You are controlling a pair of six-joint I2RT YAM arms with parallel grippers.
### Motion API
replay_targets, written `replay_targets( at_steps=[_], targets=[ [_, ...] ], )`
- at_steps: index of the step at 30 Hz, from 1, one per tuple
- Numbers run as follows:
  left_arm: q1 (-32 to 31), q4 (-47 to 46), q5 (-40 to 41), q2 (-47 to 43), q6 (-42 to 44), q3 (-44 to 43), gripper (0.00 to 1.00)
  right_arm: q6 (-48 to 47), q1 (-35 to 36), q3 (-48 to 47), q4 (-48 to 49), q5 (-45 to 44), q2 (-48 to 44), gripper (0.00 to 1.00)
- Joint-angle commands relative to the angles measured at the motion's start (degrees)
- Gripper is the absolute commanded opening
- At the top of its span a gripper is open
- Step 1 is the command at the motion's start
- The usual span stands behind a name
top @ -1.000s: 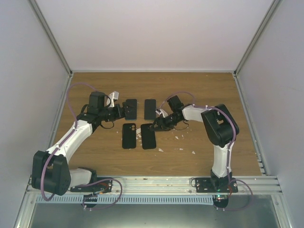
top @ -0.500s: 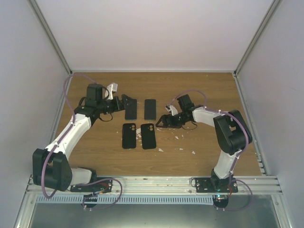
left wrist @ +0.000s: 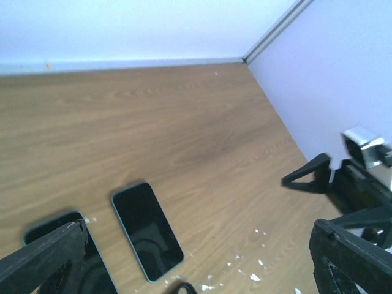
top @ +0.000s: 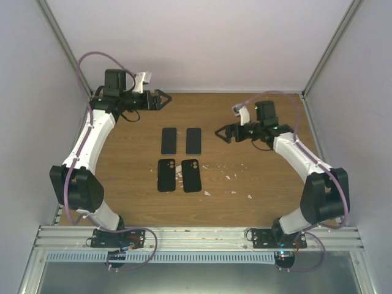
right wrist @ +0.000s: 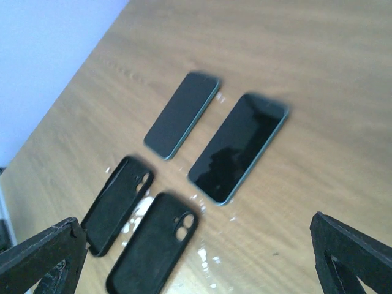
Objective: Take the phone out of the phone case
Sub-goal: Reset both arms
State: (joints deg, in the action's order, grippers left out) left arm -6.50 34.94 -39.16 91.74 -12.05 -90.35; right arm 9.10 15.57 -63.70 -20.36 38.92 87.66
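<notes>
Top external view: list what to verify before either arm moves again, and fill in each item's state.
1. Phones out of cases: ok. The left phone and right phone lie bare, beyond the left case and right case, none touching.
2. Left end effector empty: ok, open, near the far edge of the table.
3. Right end effector empty: ok, open, right of the phones.
4. Table clean: not ok, white scraps lie by the cases.
5. Phones undamaged: cannot tell.
</notes>
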Motion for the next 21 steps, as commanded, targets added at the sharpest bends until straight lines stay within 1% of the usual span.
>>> replay_targets(
  at_steps=[1, 5, 7, 8, 11, 15, 21],
  targets=[
    [2.0, 4.0, -0.6, 1.6, 8.6, -6.8, 0.99, -4.4, -5.6, -3.2, -1.9, -1.5, -4.5, 1.00],
    [4.4, 5.1, 2.2, 2.3, 11.2, -9.7, 0.99, -5.8, -12.0, -5.1, -3.3, -0.2, -6.5, 1.00],
    [6.1, 5.3, 3.2, 2.1, 11.7, -9.1, 0.99, -5.8, -14.5, -5.4, -3.4, 0.4, -7.1, 0.99],
    [7.2, 5.4, 3.2, 1.8, 11.7, -8.4, 0.99, -5.7, -17.2, -5.3, -3.3, 0.9, -7.4, 1.00],
    [10.5, 4.1, 3.8, 0.5, 13.1, -3.6, 0.99, -5.4, -21.5, -4.2, -2.9, 2.6, -8.3, 0.99],
    [12.0, 0.8, 6.9, -1.8, 14.0, 2.9, 0.99, -5.3, -26.1, -0.3, -1.1, 4.4, -10.1, 1.00],
    [14.2, -3.4, 8.4, -4.4, 14.6, 12.7, 0.99, -5.6, -32.6, 5.7, 2.6, 6.9, -11.2, 1.00]
  ],
)
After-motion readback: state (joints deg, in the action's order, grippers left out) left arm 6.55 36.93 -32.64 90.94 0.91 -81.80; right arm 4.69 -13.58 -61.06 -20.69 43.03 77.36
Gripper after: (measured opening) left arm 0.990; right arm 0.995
